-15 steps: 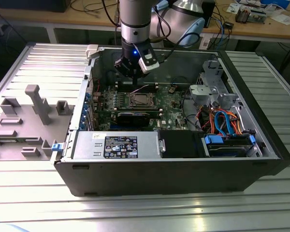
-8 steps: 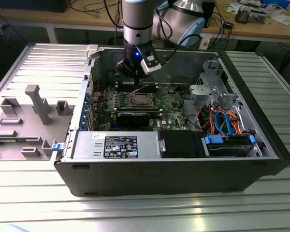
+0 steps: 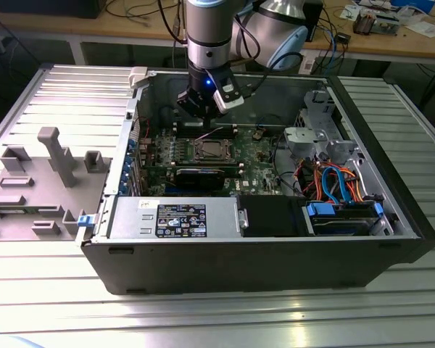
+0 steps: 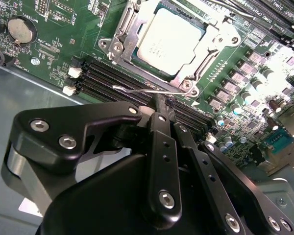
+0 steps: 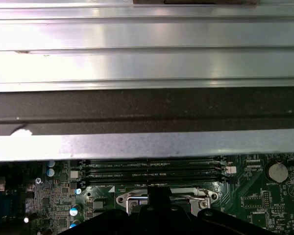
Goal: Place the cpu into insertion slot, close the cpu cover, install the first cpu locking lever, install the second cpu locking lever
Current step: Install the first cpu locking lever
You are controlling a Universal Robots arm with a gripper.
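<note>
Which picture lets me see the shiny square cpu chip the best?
The second wrist view: the cpu sits big and bright in its socket. The exterior view shows it tiny, under the gripper. The first wrist view catches just the socket's edge.

Memory slots [image 4: 117, 85] and case wall [image 5: 147, 110] crowd the pincer [image 4: 162, 104].

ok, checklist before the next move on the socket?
1. cpu seated in the insertion slot: ok.
2. cpu cover down flat around the cpu: ok.
3. First locking lever latched: not ok, it stands out over the memory slots.
4. End effector at the lever, closed: ok.
5. Lever actually gripped: cannot tell.
6. Second lever's state: cannot tell.
</note>
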